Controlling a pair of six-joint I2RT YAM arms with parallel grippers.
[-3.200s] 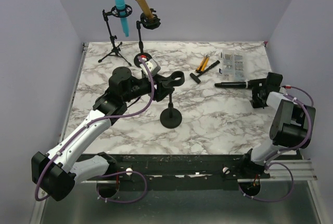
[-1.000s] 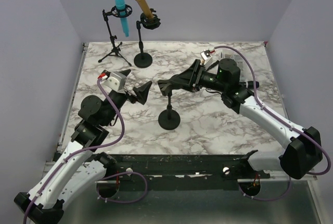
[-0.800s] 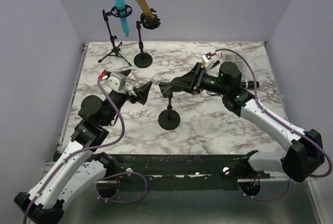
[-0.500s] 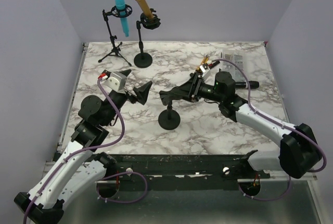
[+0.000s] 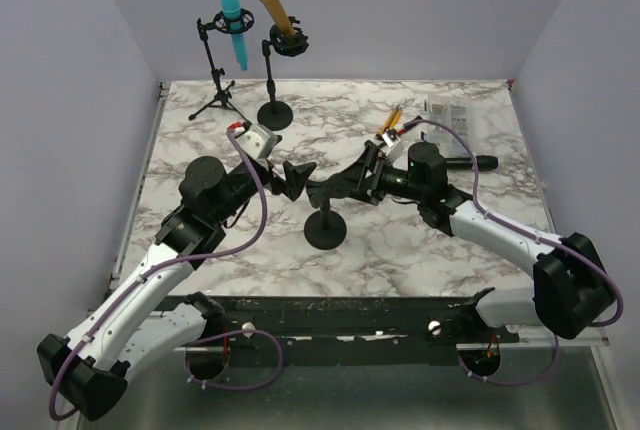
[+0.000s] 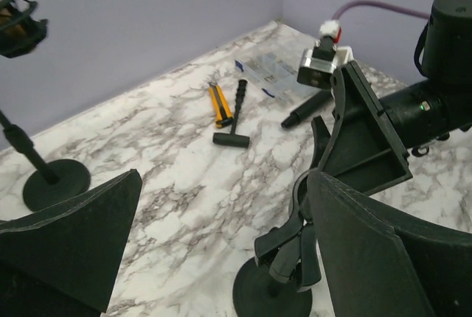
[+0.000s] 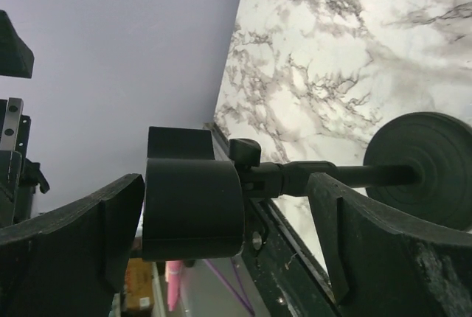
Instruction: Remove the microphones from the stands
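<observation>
Showing three stands (image 5: 327, 212), two mounted microphones (image 5: 236, 25), one black microphone (image 6: 308, 109) lying flat

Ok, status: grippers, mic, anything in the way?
Both open: left gripper beside the stand, right gripper straddling its empty clip. Black mic off, lying on the table. Nothing in the way.
</observation>
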